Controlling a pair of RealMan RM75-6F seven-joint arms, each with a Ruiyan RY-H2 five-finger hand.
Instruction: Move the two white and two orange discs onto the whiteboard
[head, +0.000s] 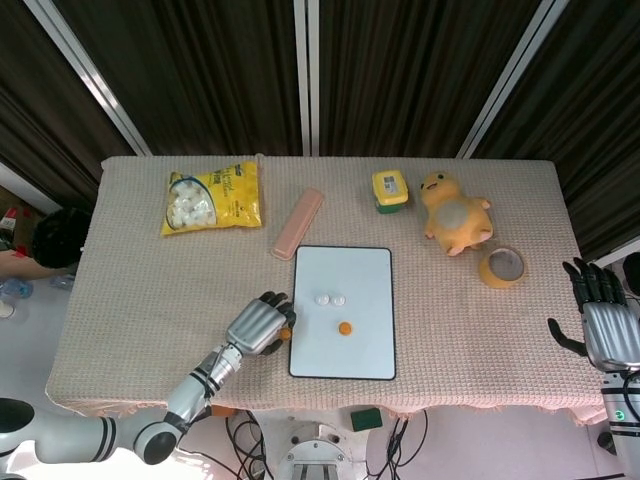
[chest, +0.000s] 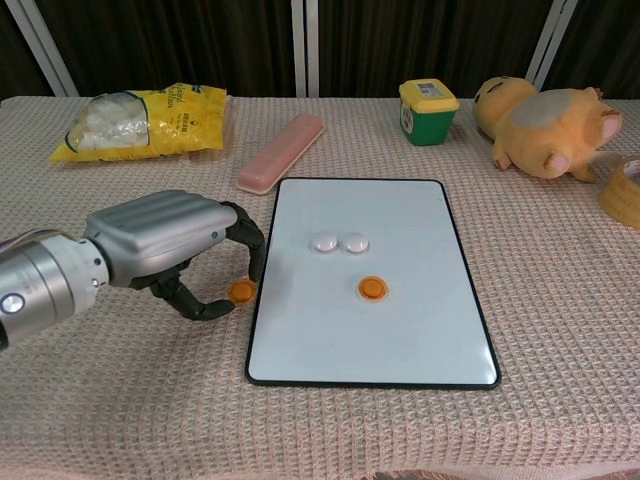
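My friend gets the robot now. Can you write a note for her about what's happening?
Left hand: curled over the last orange disc, which lies just off the whiteboard's left edge; whether it is actually gripped isn't clear.
Right hand: open, holding nothing, off the table's right side.
Done: two white discs and one orange disc are on the whiteboard.
Left: get that last orange disc onto the board, then let go.
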